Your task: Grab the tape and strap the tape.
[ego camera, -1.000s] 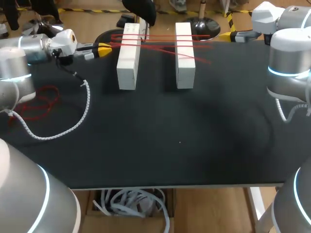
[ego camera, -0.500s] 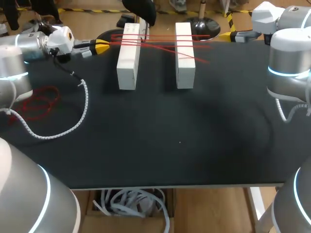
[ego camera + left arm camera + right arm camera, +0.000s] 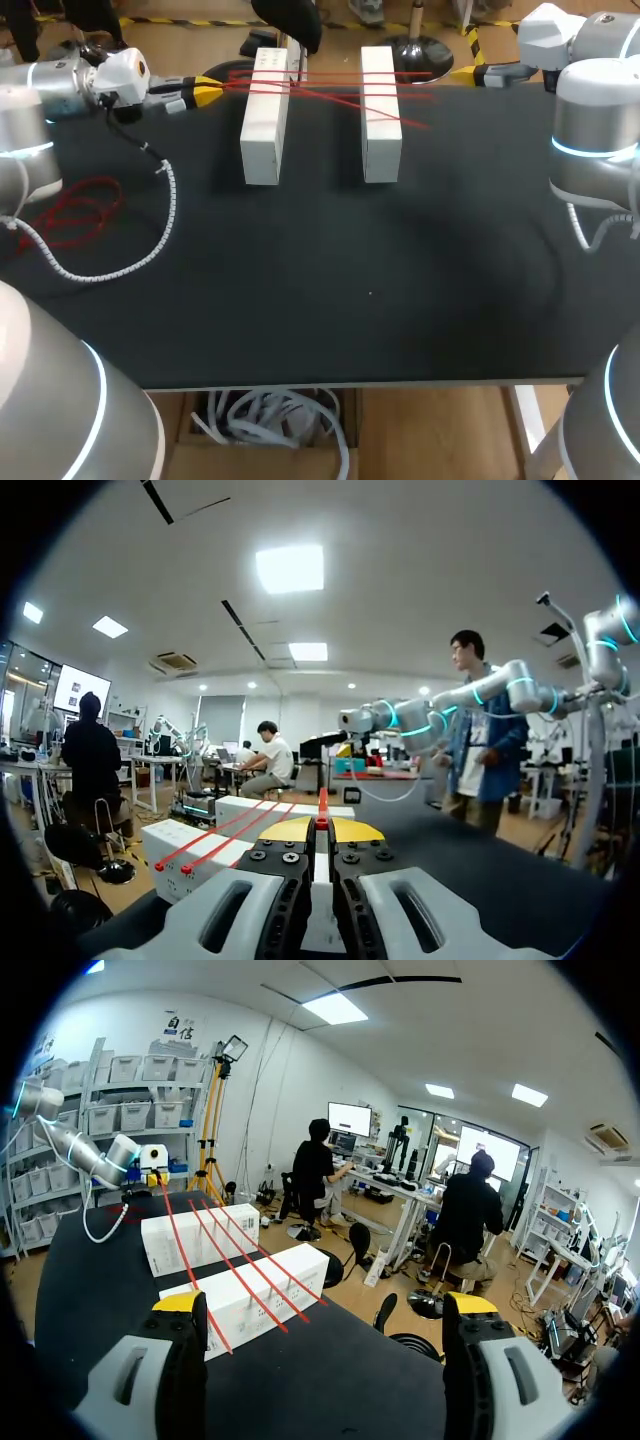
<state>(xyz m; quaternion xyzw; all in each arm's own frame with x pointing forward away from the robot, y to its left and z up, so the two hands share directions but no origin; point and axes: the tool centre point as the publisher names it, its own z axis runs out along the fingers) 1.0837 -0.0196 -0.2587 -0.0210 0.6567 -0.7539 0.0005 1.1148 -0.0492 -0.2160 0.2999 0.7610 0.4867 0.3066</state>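
- My left claw (image 3: 207,91) is sitting at the table's (image 3: 330,270) far left edge, just beside the left white block (image 3: 263,135).
- Its fingers are pressed together, pinching the end of a red tape strand (image 3: 322,802); the left wrist view is showing the tape running straight ahead out of the tips.
- The tape's long axis is running sideways, away from my left claw, across the left block and the right white block (image 3: 381,125), alongside other red strands (image 3: 325,74) lying over both.
- My right claw (image 3: 470,73) is hanging past the right block at the far edge, fingers spread wide and holding nothing.
- Left arm is nearer the tape; the right is well apart.
- Spare red tape (image 3: 78,212) is lying loose under my left arm.
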